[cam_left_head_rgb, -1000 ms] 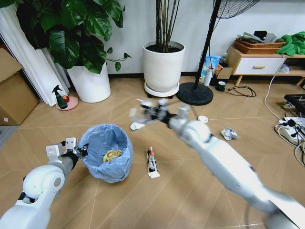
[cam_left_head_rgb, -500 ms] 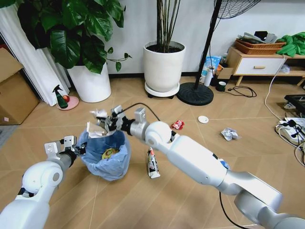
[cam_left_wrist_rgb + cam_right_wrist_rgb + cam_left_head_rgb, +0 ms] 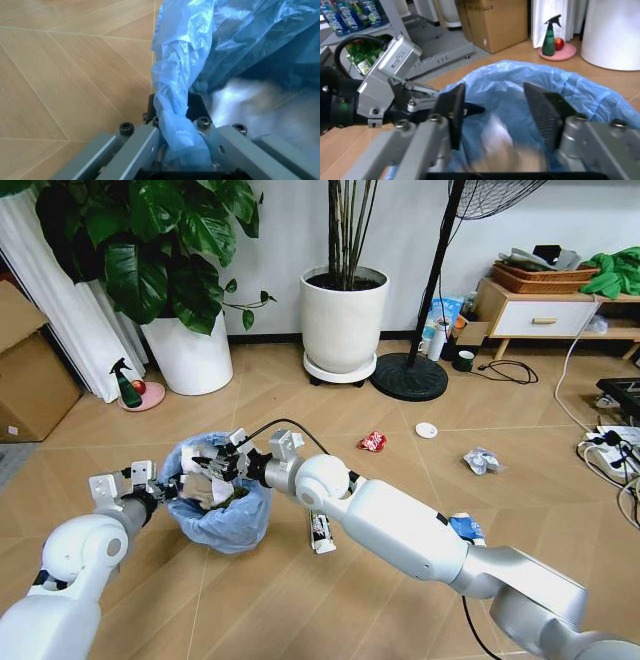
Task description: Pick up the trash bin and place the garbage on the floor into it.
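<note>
Blue-lined bin held steady for the drop

Blue plastic liner of the trash bin [image 3: 222, 505] is pinched at the near rim by the left end effector [image 3: 172, 129], pressed together on a bunched fold; the bin stands on the floor [image 3: 330, 600]. The right end effector [image 3: 502, 108] hangs over the bin mouth, fingers spread wide, a blurred pale piece of garbage [image 3: 497, 140] just below them, apparently released. Best to keep the bin still and let go squarely above the opening. A red wrapper [image 3: 372, 442], white tube [image 3: 319, 530] and crumpled paper [image 3: 481, 461] lie beyond.

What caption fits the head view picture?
Right gripper open over the trash bin, left gripper pinching its rim.
</note>
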Motion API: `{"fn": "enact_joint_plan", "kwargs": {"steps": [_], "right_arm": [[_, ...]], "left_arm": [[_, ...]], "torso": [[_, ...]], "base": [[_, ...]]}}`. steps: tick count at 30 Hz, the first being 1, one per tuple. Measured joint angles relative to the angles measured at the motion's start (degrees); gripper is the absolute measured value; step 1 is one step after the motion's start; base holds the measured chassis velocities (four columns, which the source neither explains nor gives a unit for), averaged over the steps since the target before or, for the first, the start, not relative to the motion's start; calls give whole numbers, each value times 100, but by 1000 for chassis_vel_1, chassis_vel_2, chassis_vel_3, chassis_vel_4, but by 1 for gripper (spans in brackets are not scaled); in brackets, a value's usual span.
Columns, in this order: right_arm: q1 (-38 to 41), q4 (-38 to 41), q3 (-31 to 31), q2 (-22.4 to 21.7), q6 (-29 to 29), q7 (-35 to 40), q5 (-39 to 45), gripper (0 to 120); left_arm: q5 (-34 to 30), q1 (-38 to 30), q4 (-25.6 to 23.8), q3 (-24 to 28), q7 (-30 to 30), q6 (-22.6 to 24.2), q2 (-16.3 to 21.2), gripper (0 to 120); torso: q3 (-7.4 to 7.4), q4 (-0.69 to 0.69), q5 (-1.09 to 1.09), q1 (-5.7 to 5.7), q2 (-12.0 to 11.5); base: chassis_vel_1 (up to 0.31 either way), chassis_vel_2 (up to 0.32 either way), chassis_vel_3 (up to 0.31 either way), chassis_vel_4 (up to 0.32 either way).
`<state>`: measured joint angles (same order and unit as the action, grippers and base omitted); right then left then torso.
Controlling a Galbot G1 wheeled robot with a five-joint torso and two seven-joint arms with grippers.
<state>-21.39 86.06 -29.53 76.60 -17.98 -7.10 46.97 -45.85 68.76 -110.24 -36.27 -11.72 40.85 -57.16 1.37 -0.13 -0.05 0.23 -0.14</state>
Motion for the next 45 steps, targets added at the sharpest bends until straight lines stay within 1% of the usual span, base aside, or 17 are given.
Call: {"fn": "enact_joint_plan", "kwargs": {"steps": [1,2,4,6,8,10,12,15,17,21,26,30,32,34,36,38,45], "right_arm": [[3,10,10,-7,4,9,0,57],[9,20,25,-10,8,20,1,60],[19,37,60,-12,15,48,3,64],[63,105,231,-9,28,202,21,76],[76,119,294,-8,29,247,28,77],[116,132,592,-34,25,437,24,90],[114,98,763,-86,0,541,0,95],[20,18,994,-183,-49,625,-82,99],[-85,-42,1148,-262,-122,647,-162,100],[-625,-283,1593,-584,-186,710,-506,100],[-960,-593,1764,-662,-164,719,-790,100],[-1287,-1255,1829,-509,4,612,-1250,100],[-1322,-1349,1834,-476,19,588,-1304,100],[-1446,-1736,1849,-340,79,544,-1467,100],[-1464,-1823,1854,-306,90,540,-1501,100],[-1557,-2308,1920,-158,190,456,-1698,100],[-1669,-2846,1983,29,391,328,-1954,100]], "left_arm": [[2,0,3,0,3,-3,-7,0],[4,0,7,0,3,-5,-10,0],[6,0,13,-2,4,-6,-13,0],[12,-1,35,-20,11,-9,-19,0],[14,-1,40,-28,16,-10,-19,0],[23,7,50,-59,42,-18,-20,0],[32,15,59,-80,57,-23,-23,0],[48,28,81,-107,70,-34,-31,0],[55,42,94,-131,74,-42,-35,0],[68,67,121,-172,119,-62,-34,0],[70,46,124,-170,122,-65,-31,0],[70,47,96,-164,124,-68,-6,0],[70,50,92,-164,124,-68,-1,0],[72,60,82,-164,125,-72,6,0],[73,60,79,-162,126,-72,6,0],[83,60,60,-140,126,-76,0,0],[103,48,35,-92,125,-77,-24,0]], "torso": [[0,0,0,0,0],[0,0,0,0,0],[0,0,0,0,0],[0,0,0,0,0],[0,0,1,0,0],[0,1,1,0,0],[0,1,1,0,0],[-1,1,1,0,0],[0,0,1,0,0],[0,-1,2,0,0],[0,-2,2,0,0],[0,0,1,0,0],[0,0,1,0,0],[0,0,1,0,0],[0,0,1,0,0],[0,1,1,0,0],[0,0,0,0,0]], "base": [[0,0,0,0],[0,0,0,0],[0,0,0,0],[0,0,0,0],[0,0,0,0],[0,0,0,0],[0,0,0,0],[0,0,0,0],[0,0,0,0],[0,0,0,0],[0,0,0,0],[0,0,0,0],[0,0,0,0],[0,0,0,0],[0,0,0,0],[0,0,0,0],[0,0,0,0]]}}
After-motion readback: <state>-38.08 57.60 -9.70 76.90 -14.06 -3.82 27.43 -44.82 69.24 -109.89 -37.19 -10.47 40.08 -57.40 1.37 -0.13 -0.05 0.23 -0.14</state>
